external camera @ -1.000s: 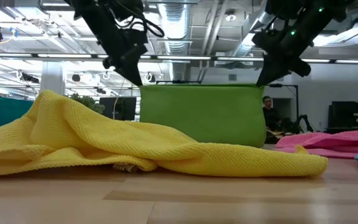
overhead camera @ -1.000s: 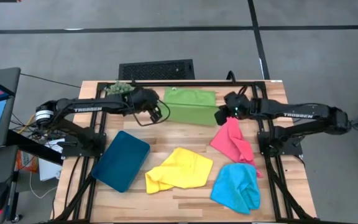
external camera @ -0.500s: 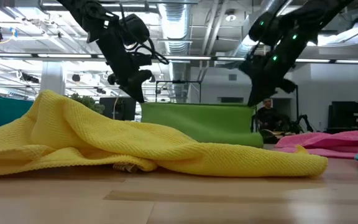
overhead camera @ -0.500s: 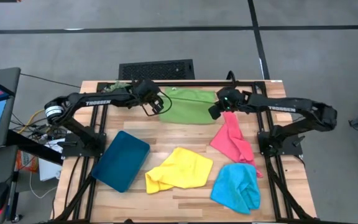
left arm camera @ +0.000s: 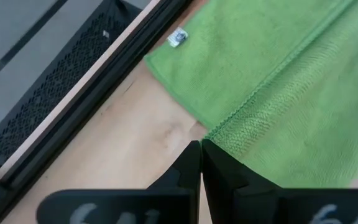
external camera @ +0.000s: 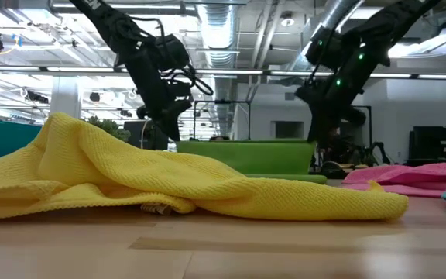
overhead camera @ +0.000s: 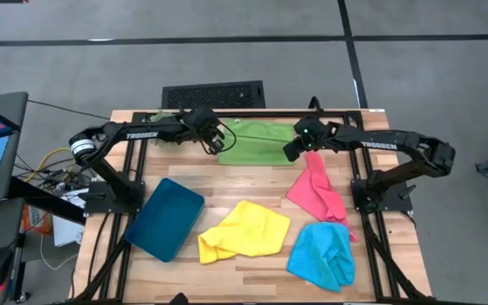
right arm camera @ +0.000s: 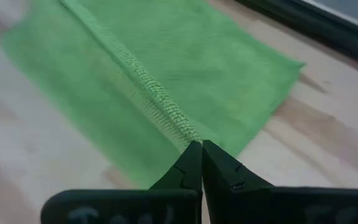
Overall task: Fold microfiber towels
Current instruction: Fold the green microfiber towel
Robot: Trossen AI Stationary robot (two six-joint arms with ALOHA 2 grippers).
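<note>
Step in hand: folding the green towel (overhead camera: pixel 257 142) in half, as I judge it, with one edge carried over the layer below.
Green towel: lies at the back edge of the tabletop (overhead camera: pixel 227 180), midway along it, partly doubled over.
Left gripper (overhead camera: pixel 219 144): at the towel's left corner, fingers pinched together on the hemmed edge, as the left wrist view shows.
Right gripper (overhead camera: pixel 291 151): at the towel's right corner, fingers likewise clenched on the hem.
Doing it well: lower both corners level and together, so the carried hem lands square on the edge beneath; let go only once the cloth lies flat, or the soft pile will spring back and skew.
Other towels: the pink towel (overhead camera: pixel 318 192) lies near the right edge, the yellow towel (overhead camera: pixel 244 230) crumpled toward the front, the light blue towel (overhead camera: pixel 323 255) at the front right corner.
Surface: pale wooden planks in a dark frame; a teal tray (overhead camera: pixel 165 219) sits at the front left.
Room: grey floor around the table; the low view shows an open hall with ceiling ducts, though what stands far behind the towel is hard to make out.
</note>
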